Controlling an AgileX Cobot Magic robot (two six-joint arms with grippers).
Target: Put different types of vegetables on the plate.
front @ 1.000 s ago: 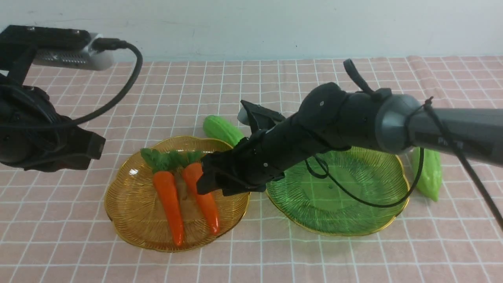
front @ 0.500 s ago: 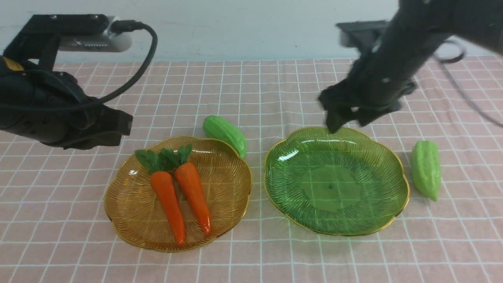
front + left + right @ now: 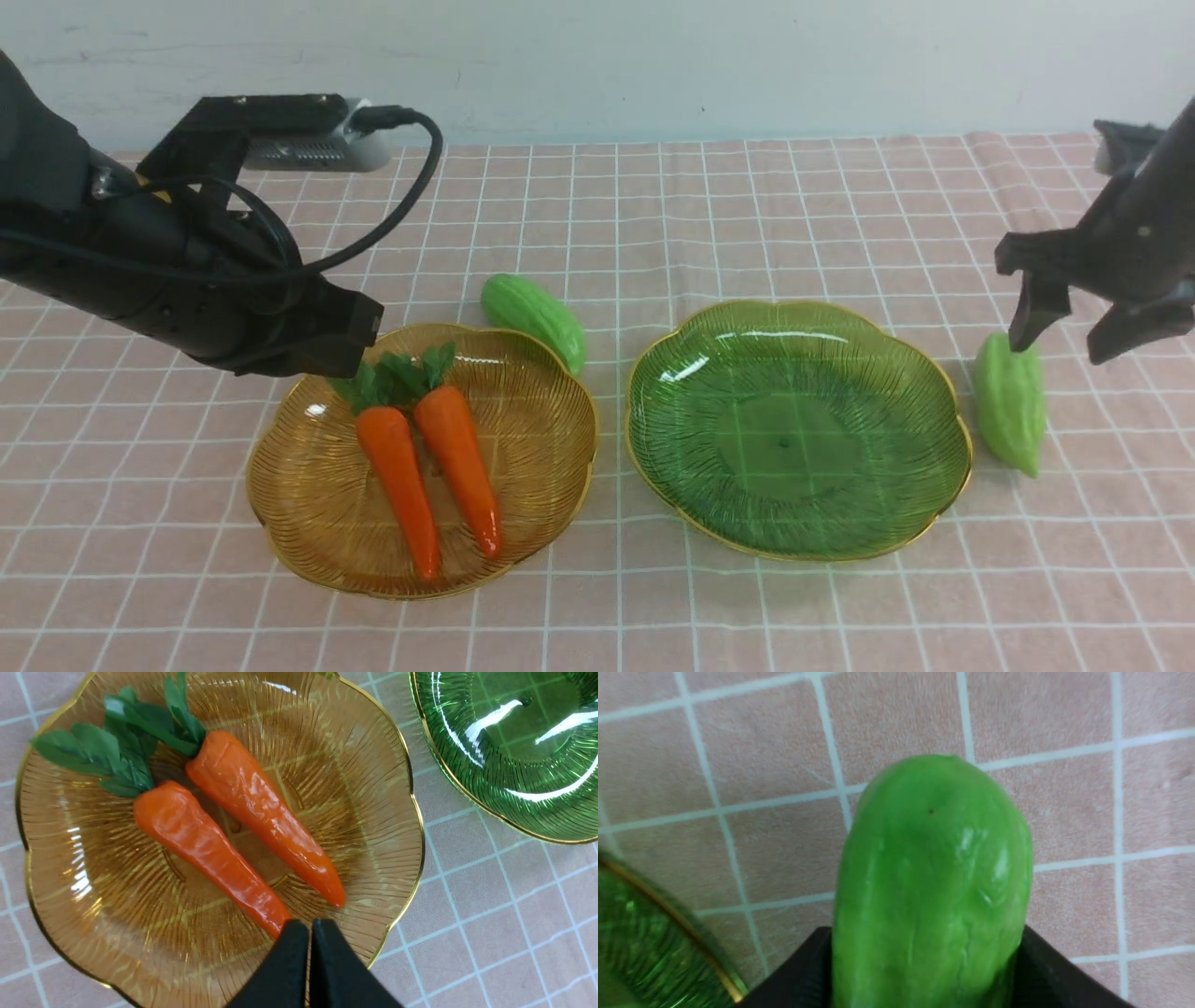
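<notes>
**Right claw astride the gourd's far end**

The right claw (image 3: 1060,350) hangs spread over the blunt far end of a green gourd (image 3: 1010,411), with a finger on either side of its width. Whether the pads touch it I cannot tell. The gourd lies on the worktop (image 3: 840,616) directly beneath, its long axis running toward the robot, tapered tip nearest. Just left of the claw sits the bare green plate (image 3: 794,439). Well beyond are a second gourd (image 3: 532,317) and the amber plate (image 3: 308,504) bearing both carrots (image 3: 462,476), where the left claw (image 3: 309,938) hovers pressed together. The right arm is plainly nearer.

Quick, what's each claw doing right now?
Left gripper: closed, empty.
Right gripper: open, straddling the light-green bumpy plastic gourd, not lifted.
</notes>
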